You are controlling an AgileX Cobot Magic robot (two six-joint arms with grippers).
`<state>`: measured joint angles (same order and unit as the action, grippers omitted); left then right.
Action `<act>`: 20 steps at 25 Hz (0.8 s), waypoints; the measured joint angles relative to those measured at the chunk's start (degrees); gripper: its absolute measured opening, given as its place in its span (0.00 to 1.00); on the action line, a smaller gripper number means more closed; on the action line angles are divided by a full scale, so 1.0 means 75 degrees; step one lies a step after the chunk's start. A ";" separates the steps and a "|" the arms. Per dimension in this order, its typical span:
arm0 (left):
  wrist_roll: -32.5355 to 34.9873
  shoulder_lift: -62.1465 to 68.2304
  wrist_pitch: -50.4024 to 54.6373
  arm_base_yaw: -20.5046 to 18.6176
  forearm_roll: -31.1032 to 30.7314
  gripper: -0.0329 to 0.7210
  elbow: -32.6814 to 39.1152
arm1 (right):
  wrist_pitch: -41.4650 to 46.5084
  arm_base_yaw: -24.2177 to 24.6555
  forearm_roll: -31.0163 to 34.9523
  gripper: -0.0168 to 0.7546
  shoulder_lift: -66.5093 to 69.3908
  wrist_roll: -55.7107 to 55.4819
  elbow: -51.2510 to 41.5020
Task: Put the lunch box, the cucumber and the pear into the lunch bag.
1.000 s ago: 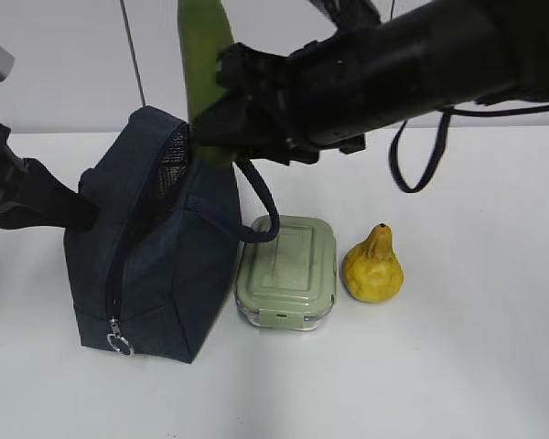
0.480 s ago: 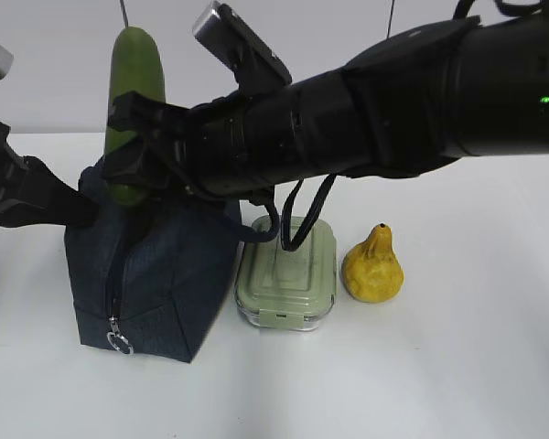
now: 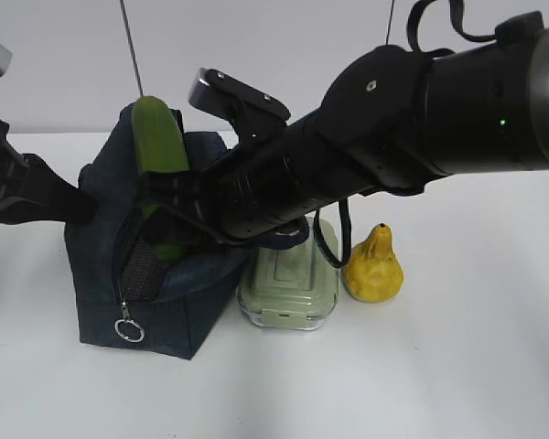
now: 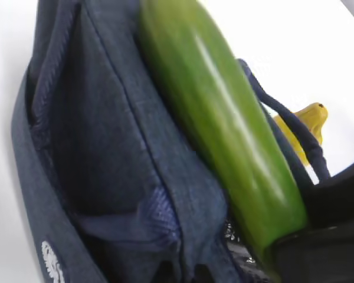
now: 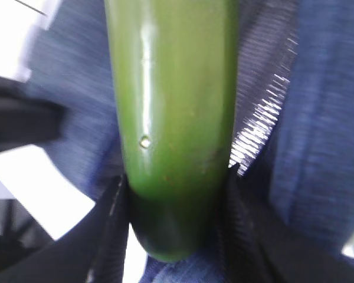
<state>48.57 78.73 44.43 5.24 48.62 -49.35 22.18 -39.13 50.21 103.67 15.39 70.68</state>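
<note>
The navy lunch bag stands at the left with its zipper open. My right gripper is shut on the lower end of the dark green cucumber, held upright with that end inside the bag's opening. In the right wrist view the fingers flank the cucumber. My left gripper pinches the bag's left side. The sage-lidded lunch box and the yellow pear sit on the table right of the bag. The left wrist view shows the bag, the cucumber and the pear.
The zipper's metal ring pull hangs at the bag's front lower corner. My right arm reaches across above the lunch box. The white table extends to the front and right.
My right gripper has brought the cucumber leftward and down from above the bag into its opening. The bag's mouth has spread wider and the ring pull has shifted.
</note>
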 joint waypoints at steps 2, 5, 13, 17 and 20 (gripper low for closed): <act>0.0000 0.0000 0.0000 0.0000 0.0025 0.05 0.0000 | 0.0192 0.0000 -0.1300 0.41 0.0006 -0.1001 0.0000; 0.0000 0.0000 0.0000 0.0000 0.0060 0.05 0.0000 | 0.0610 0.0000 -0.2648 0.41 0.0056 -0.2099 0.0000; 0.0000 0.0000 0.0000 0.0018 0.0069 0.05 0.0000 | 0.0922 -0.0011 -0.3246 0.42 0.0152 -0.2166 0.0077; 0.0000 0.0000 0.0000 0.0018 0.0069 0.05 0.0000 | 0.0963 -0.0011 -0.2859 0.64 0.0173 -0.1487 0.0410; 0.0000 0.0000 0.0000 0.0018 0.0069 0.05 0.0000 | 0.0994 -0.0011 -0.2720 0.78 0.0173 -0.1201 0.0707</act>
<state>48.57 78.73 44.43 5.38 49.14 -49.35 29.64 -39.21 29.81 104.97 6.39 75.98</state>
